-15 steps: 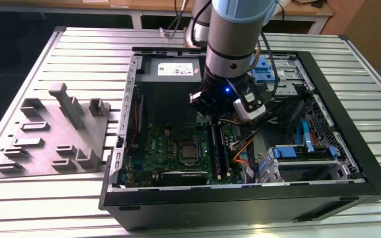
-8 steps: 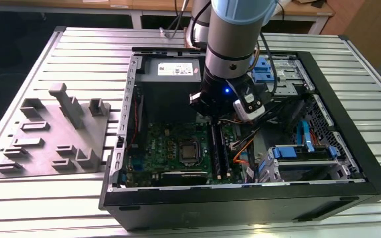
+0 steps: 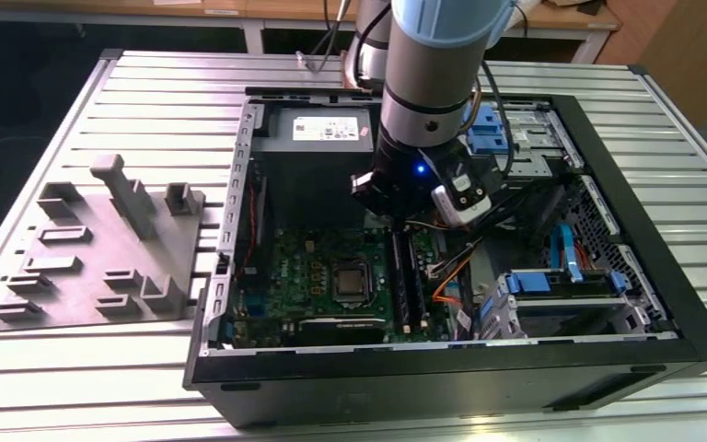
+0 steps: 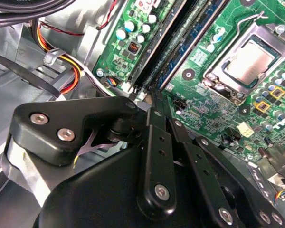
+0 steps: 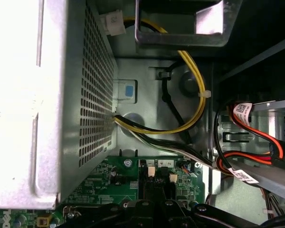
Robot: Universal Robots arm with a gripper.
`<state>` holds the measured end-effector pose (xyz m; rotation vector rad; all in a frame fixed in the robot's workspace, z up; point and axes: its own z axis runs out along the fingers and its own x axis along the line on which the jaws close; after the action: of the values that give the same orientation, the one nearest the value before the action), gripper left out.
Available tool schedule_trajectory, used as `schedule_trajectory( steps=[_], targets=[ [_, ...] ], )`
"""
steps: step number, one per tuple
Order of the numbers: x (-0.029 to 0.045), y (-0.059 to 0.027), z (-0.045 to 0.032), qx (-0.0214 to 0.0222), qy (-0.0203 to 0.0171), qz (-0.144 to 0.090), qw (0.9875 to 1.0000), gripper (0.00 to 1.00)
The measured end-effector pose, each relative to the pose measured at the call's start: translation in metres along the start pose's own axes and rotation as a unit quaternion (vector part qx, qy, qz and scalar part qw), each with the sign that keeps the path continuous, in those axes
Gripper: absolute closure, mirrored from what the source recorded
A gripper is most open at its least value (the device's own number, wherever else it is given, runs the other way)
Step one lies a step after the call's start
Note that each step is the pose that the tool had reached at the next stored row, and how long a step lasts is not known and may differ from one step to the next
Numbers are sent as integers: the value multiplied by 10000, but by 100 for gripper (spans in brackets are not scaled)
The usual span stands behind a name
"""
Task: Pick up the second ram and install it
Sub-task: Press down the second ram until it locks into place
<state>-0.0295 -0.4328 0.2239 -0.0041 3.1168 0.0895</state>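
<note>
The gripper [image 3: 393, 219] hangs inside the open computer case [image 3: 648, 276], low over the green motherboard [image 3: 317, 276], just above the far end of the memory slots [image 3: 405, 276]. In the exterior view the second ram [image 3: 398, 281] stands on edge in those slots, its long axis running near to far beside the processor socket [image 3: 351, 284]. In the second wrist view the gripper's fingers [image 4: 157, 118] come together to a narrow tip over the slot end, but whether they pinch the stick I cannot tell. The grey power-supply box [image 3: 319, 129] sits at the case's far end. On the tabletop [image 3: 108, 368], at the exterior view's left, rests the grey fixture block [image 3: 102, 249].
</note>
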Motion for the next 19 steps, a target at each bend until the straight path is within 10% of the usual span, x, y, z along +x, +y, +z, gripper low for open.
schedule_trajectory(
  steps=[19],
  targets=[
    [2,-5,80,4,2,0,10000,90]
  ],
)
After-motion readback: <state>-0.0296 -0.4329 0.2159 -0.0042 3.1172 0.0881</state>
